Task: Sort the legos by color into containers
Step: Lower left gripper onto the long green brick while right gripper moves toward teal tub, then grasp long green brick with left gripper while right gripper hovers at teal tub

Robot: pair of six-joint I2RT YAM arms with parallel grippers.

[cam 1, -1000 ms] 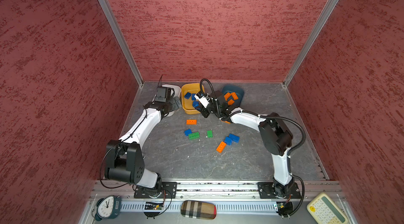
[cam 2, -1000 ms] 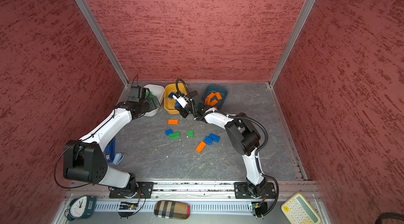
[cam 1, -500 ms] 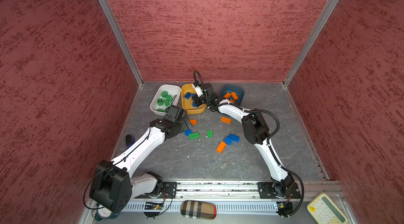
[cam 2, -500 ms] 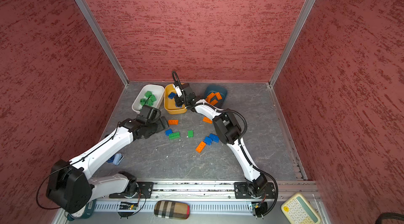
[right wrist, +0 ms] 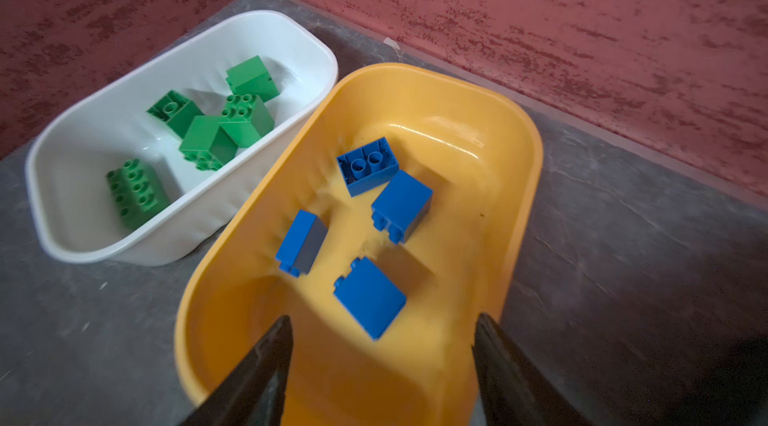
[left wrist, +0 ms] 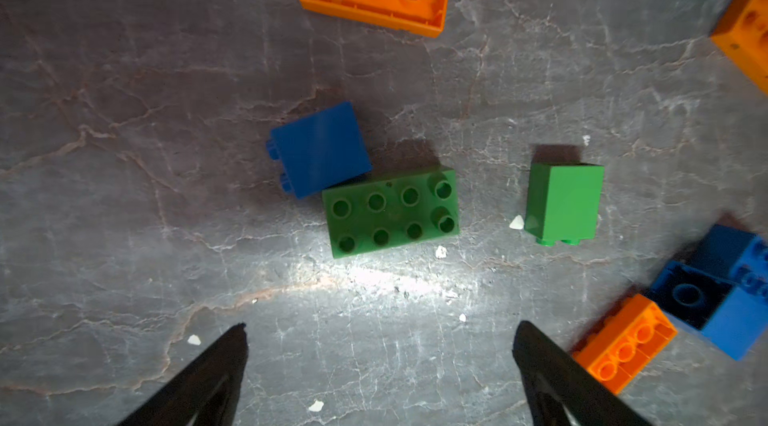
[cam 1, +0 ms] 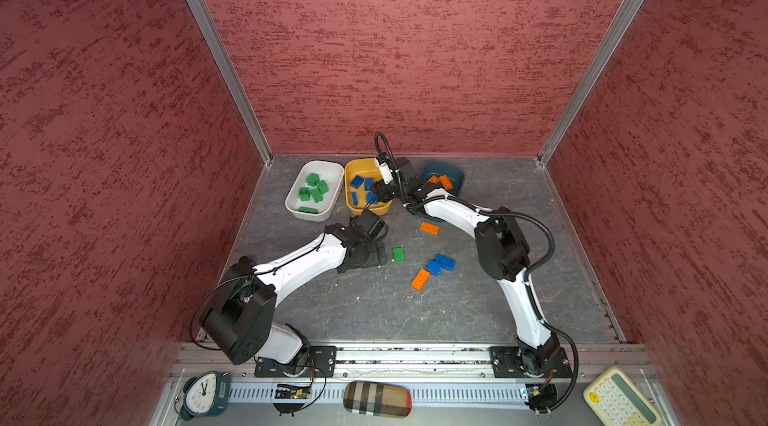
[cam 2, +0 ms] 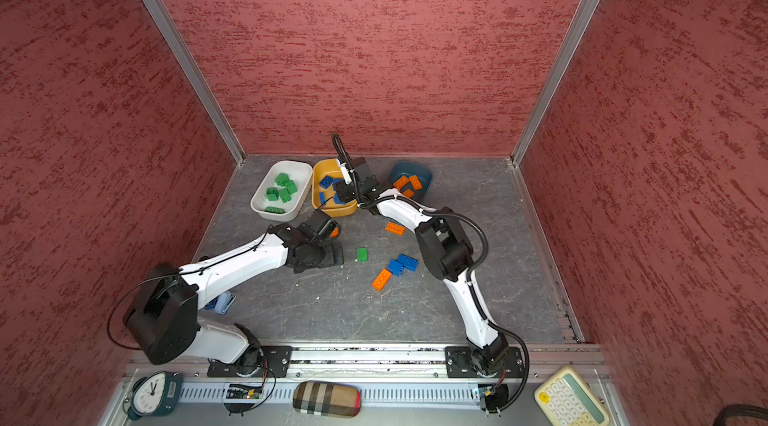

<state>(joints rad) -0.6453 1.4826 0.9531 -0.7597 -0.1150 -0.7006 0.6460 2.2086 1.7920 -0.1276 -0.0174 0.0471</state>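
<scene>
Sorting underway: along the surface's (cam 1: 374, 311) far edge, the white tub (cam 1: 309, 216) holds green bricks (cam 1: 316, 191), the yellow tub (cam 1: 361, 165) blue bricks (cam 1: 356, 182) and the teal tub (cam 1: 456, 178) orange bricks (cam 1: 444, 182). Mid-surface, an eight-stud green brick (left wrist: 392, 211) lies studs-up, touching a blue brick (left wrist: 320, 149) on its side.

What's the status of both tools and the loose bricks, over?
Left tool open, aimed at green oblong brick. Right tool open, empty, over yellow tub. Blue brick butts the green one.
</scene>
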